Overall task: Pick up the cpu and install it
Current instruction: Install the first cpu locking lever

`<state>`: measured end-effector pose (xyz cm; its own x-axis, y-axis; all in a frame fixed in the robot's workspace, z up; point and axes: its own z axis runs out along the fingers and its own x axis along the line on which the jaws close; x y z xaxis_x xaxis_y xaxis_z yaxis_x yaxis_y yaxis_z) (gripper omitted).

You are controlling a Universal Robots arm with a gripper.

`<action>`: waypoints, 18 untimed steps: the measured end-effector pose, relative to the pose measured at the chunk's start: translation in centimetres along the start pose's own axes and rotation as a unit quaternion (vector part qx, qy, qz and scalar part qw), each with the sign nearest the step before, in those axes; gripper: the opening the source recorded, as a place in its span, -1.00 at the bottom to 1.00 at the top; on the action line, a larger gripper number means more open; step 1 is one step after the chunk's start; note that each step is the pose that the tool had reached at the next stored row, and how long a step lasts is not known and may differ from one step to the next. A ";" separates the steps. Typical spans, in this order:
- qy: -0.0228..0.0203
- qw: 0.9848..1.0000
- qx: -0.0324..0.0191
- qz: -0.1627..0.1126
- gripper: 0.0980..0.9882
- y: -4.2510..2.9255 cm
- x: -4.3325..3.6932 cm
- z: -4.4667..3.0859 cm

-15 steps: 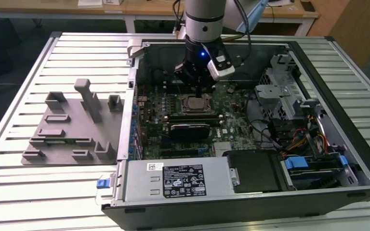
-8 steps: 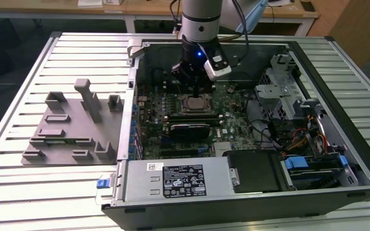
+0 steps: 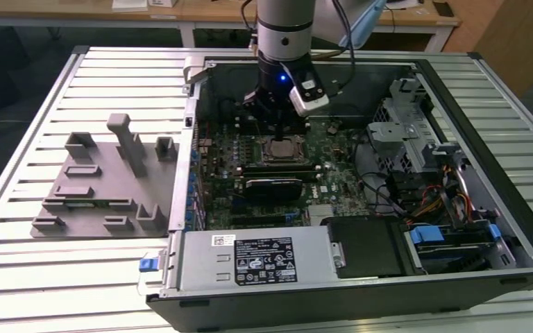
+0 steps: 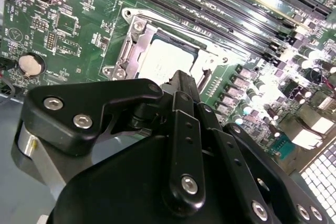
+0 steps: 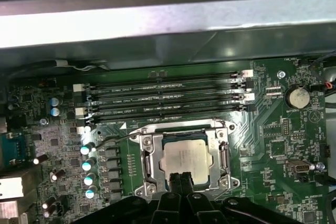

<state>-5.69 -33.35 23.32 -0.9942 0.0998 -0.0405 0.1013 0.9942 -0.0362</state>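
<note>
Surface: slatted metal counter (image 3: 26, 263), with pale wooden desks behind.
- Computer case (image 3: 518, 208): lies open on its side on the counter.
- Arm (image 3: 285, 35): reaches down into the case from above.
- Grey plastic fixture (image 3: 100, 187): has slots and posts and stands on the counter just beside the case, to the exterior view's left.
- Motherboard (image 3: 336, 184): green, on the case floor.
- Power supply (image 3: 257, 260): silver box at the case's near edge.
- Tool (image 3: 280, 133): black. Its tips (image 5: 181, 179) are pressed together with nothing between them, and it hangs over one edge of the socket.
- Memory slots (image 5: 163, 100): eight, four on each of two opposite sides of the socket.
- Cpu (image 5: 186, 155): silver-topped, lies flat inside the metal socket frame on the motherboard. It is free of the tool.
- Coin cell (image 5: 298, 97): on the board, well apart from the socket.
</note>
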 end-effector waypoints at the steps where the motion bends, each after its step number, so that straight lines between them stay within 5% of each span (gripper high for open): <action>1: 0.000 1.000 0.000 0.000 -0.98 -0.01 0.07 0.00; 18: 0.000 1.000 0.000 0.000 -0.98 -0.21 2.05 -0.08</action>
<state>-7.75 -33.35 23.32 -0.9942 0.0999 -0.0404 0.1014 0.9942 -0.0360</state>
